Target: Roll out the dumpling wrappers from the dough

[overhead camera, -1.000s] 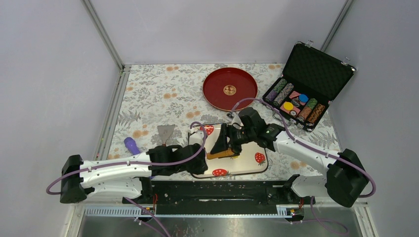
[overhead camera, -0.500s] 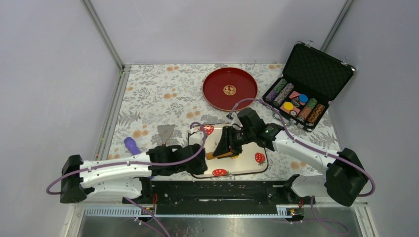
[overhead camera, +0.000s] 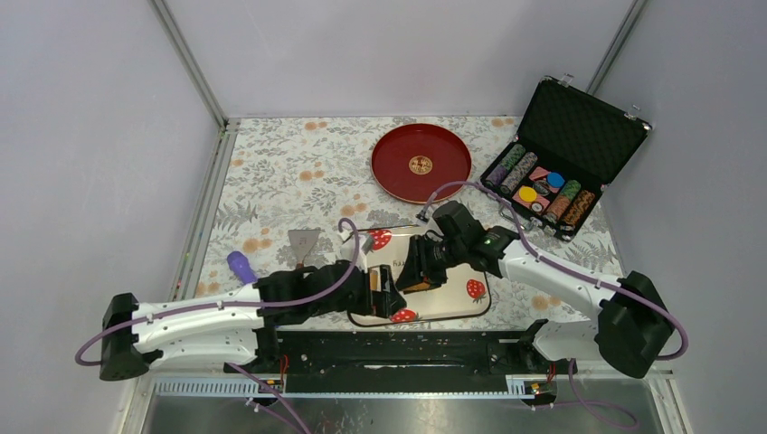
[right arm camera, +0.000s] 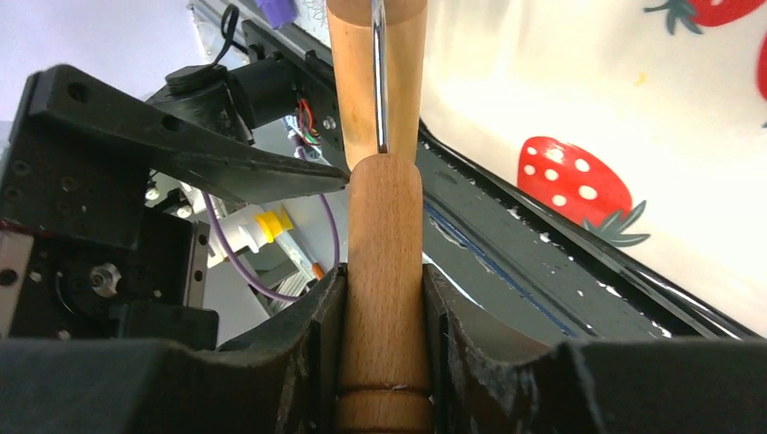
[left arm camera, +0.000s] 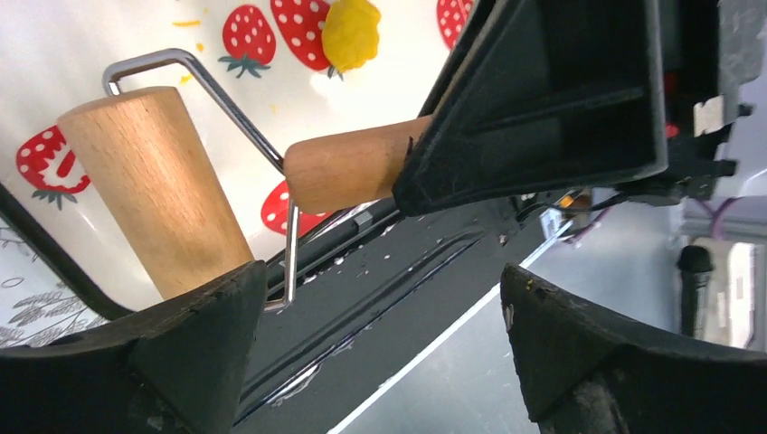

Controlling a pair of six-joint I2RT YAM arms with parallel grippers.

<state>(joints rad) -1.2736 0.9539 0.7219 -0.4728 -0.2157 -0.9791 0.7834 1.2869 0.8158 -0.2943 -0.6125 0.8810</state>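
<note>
A wooden roller is held above the strawberry-print tray (overhead camera: 448, 306), and the left wrist view shows its drum (left arm camera: 154, 190), metal bracket (left arm camera: 231, 104) and handle (left arm camera: 348, 167). My right gripper (right arm camera: 384, 280) is shut on the roller handle (right arm camera: 384, 226) and, seen from above, the right gripper (overhead camera: 421, 267) hangs over the tray's middle. My left gripper (overhead camera: 384, 289) is open with nothing between its fingers (left arm camera: 181, 348), just beside the drum at the tray's near left. The dough (left arm camera: 351, 32), a bright yellow lump, lies on the tray beyond the roller. No dumpling wrappers are in view.
A red round plate (overhead camera: 421, 163) sits at the back. An open case of poker chips (overhead camera: 561, 163) stands at the back right. A metal scraper (overhead camera: 305, 244) and a purple object (overhead camera: 241, 265) lie left of the tray. The black base rail (overhead camera: 407, 348) runs along the near edge.
My left gripper has opened and risen slightly over the tray's near-left corner. The right gripper has closed on the roller handle.
</note>
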